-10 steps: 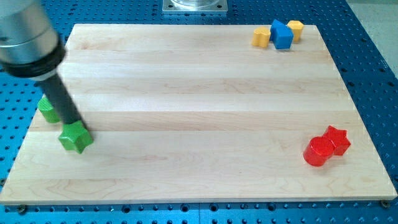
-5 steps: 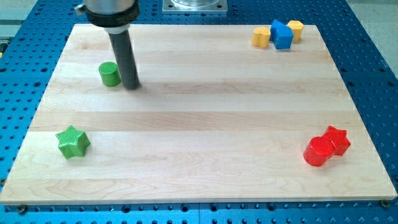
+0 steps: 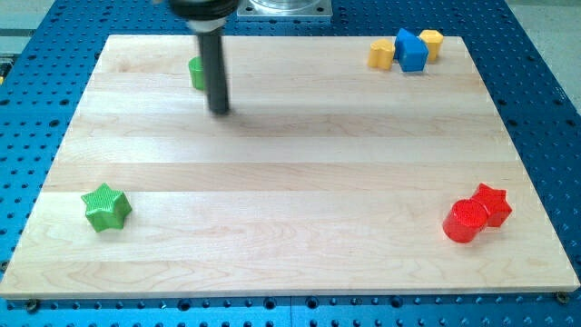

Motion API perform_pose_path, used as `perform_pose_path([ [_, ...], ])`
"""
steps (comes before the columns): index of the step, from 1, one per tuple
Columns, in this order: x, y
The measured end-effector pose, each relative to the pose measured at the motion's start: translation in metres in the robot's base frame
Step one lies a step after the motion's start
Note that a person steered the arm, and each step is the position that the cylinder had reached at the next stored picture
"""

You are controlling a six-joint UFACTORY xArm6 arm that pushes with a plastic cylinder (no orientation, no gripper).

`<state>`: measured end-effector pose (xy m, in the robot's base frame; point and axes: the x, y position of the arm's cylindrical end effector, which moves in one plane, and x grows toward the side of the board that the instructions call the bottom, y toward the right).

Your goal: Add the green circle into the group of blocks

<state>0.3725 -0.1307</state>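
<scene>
The green circle [image 3: 196, 73] lies near the view's top left on the wooden board [image 3: 290, 163], partly hidden behind my rod. My tip [image 3: 219, 111] rests on the board just right of and below the green circle. A group of blocks sits at the view's top right: a yellow block [image 3: 381, 54], a blue block [image 3: 411, 51] and another yellow block [image 3: 431, 43], touching one another. The green circle is far to the left of that group.
A green star [image 3: 106, 207] lies at the view's bottom left. A red circle [image 3: 464, 221] and a red star [image 3: 491, 204] touch each other at the view's bottom right. A metal mount [image 3: 285, 8] sits beyond the board's top edge.
My rod has swept from the view's left edge up and to the right. The green circle has moved with it, up and right. The green star shifted slightly left early on.
</scene>
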Motion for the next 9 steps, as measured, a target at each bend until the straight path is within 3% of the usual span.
perform_pose_path([
  [1,-0.042,-0.049],
  [2,-0.089,0.032],
  [3,-0.089,0.122],
  [4,-0.108,0.045],
  [6,-0.133,0.167],
  [7,-0.163,0.151],
  [8,-0.162,0.174],
  [9,-0.119,0.205],
])
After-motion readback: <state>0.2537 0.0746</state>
